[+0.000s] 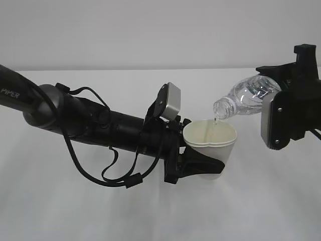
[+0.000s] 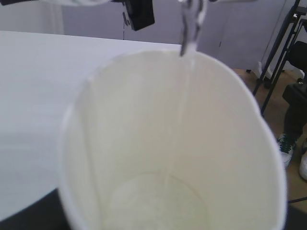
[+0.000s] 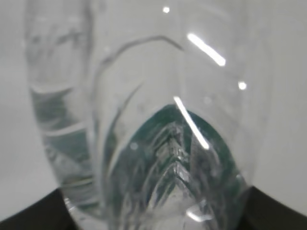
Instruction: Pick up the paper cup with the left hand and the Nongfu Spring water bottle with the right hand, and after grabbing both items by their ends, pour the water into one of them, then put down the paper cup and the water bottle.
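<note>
The left hand pinched the tapered paper cup (rim squeezed wavy); the right hand clamped the ribbed clear bottle, water trickling in.

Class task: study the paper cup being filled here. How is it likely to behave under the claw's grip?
The paper cup probably deforms easily: its rim looks pinched out of round in the left claw. It likely grows heavier as water streams in, so a harder squeeze might spill it.

White table, pale grey wall, black tripod legs
</note>
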`<action>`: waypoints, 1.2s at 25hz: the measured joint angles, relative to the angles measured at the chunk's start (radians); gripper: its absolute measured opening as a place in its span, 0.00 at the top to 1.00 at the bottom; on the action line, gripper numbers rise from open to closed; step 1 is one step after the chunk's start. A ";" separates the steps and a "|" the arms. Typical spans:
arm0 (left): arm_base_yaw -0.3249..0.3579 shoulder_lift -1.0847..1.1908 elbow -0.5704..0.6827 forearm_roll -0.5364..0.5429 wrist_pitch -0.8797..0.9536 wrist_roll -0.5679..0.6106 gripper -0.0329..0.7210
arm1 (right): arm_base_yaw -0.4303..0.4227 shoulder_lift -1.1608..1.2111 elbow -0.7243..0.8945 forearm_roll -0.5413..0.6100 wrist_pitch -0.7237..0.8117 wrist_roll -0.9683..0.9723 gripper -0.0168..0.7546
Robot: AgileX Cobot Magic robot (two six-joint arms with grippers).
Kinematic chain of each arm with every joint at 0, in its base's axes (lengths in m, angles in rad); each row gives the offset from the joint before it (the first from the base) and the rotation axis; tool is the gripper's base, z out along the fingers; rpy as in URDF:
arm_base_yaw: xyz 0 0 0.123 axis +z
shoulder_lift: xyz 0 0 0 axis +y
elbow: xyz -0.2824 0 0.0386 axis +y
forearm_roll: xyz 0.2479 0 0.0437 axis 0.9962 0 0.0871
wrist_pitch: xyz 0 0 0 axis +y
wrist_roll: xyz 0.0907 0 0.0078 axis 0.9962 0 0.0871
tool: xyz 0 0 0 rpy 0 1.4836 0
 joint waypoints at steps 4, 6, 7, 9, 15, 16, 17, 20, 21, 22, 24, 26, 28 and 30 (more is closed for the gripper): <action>0.000 0.000 0.000 0.000 0.000 0.000 0.37 | 0.000 0.000 0.000 0.000 0.000 -0.004 0.45; 0.000 0.000 0.000 0.000 0.000 0.000 0.37 | 0.000 0.000 0.000 0.000 0.000 -0.006 0.45; 0.000 0.000 0.000 0.000 0.000 0.000 0.37 | 0.000 0.000 0.000 0.000 0.000 -0.006 0.45; 0.000 0.002 0.000 0.000 0.000 0.000 0.37 | 0.000 0.000 0.000 0.000 0.000 -0.006 0.45; 0.000 0.002 0.000 0.001 0.000 0.000 0.37 | 0.000 0.000 0.000 0.000 0.000 -0.010 0.45; 0.000 0.002 0.000 0.001 0.000 0.000 0.37 | 0.000 0.000 0.000 0.000 0.000 -0.012 0.45; 0.000 0.002 0.000 0.001 0.000 0.000 0.37 | 0.000 0.000 0.000 0.000 0.000 -0.011 0.45; 0.000 0.002 0.000 0.001 0.000 0.000 0.37 | 0.000 0.000 0.000 0.000 0.000 -0.011 0.45; 0.000 0.002 0.000 0.001 0.000 0.000 0.37 | 0.000 0.000 0.000 0.000 0.000 -0.011 0.45; 0.000 0.002 0.000 0.001 0.000 0.000 0.37 | 0.000 0.000 0.000 0.000 0.000 -0.011 0.45; 0.000 0.002 0.000 0.002 0.000 0.000 0.37 | 0.000 0.000 0.000 0.000 0.000 -0.014 0.45; 0.000 0.002 0.000 0.002 0.000 0.000 0.37 | 0.000 0.000 0.000 0.000 0.000 -0.015 0.45; 0.000 0.002 0.000 0.002 0.000 0.000 0.37 | 0.000 0.000 0.000 0.000 0.000 -0.015 0.45; 0.000 0.002 0.000 0.002 0.000 0.000 0.37 | 0.000 0.000 0.000 0.000 0.000 -0.016 0.45</action>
